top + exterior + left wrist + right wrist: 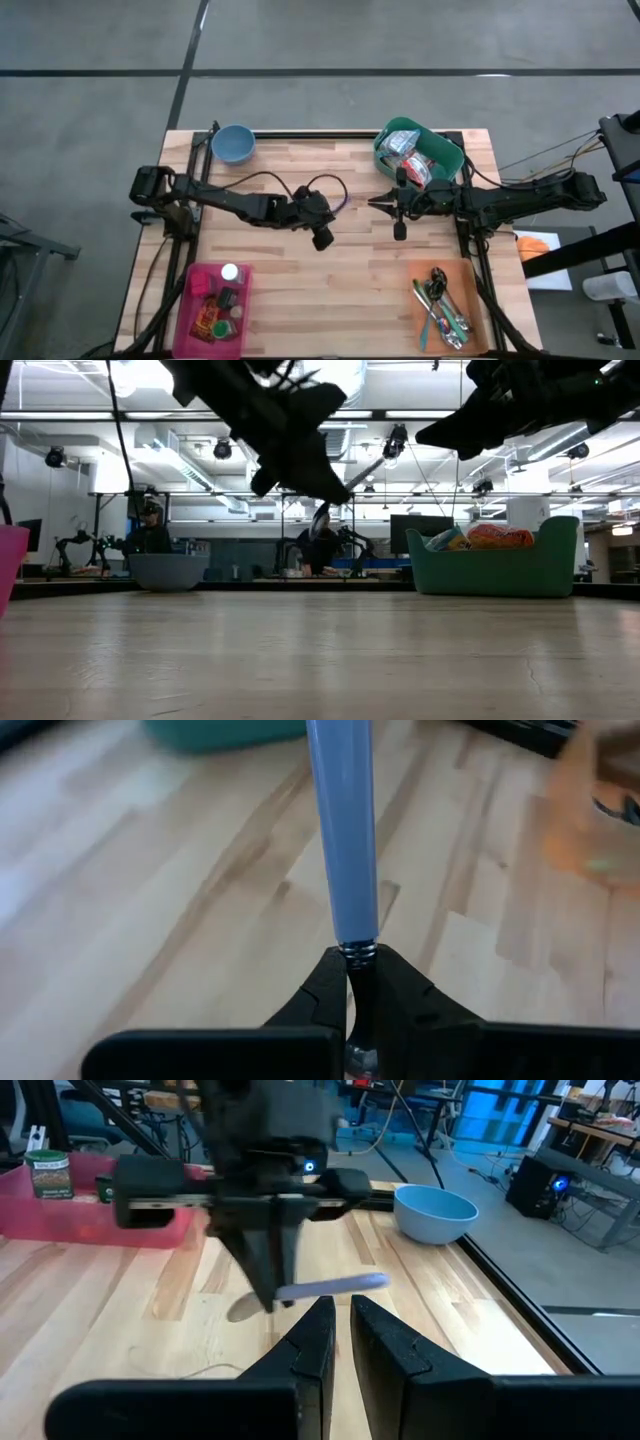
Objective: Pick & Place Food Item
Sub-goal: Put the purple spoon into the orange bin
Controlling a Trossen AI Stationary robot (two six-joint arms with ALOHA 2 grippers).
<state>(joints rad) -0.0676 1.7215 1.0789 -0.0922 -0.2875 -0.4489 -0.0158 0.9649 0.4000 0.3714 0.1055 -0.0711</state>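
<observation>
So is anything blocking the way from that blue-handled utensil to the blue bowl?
Nothing visible. The left gripper holds the blue-handled utensil above the bare middle of the table; the blue bowl sits apart at the far edge.

Colours on the pale striped wood tabletop (340, 270)

Blue bowl (233, 143), green bin (452, 152), pink tray (195, 283), orange tray (478, 290), lavender-blue utensil handle (341, 830).
</observation>
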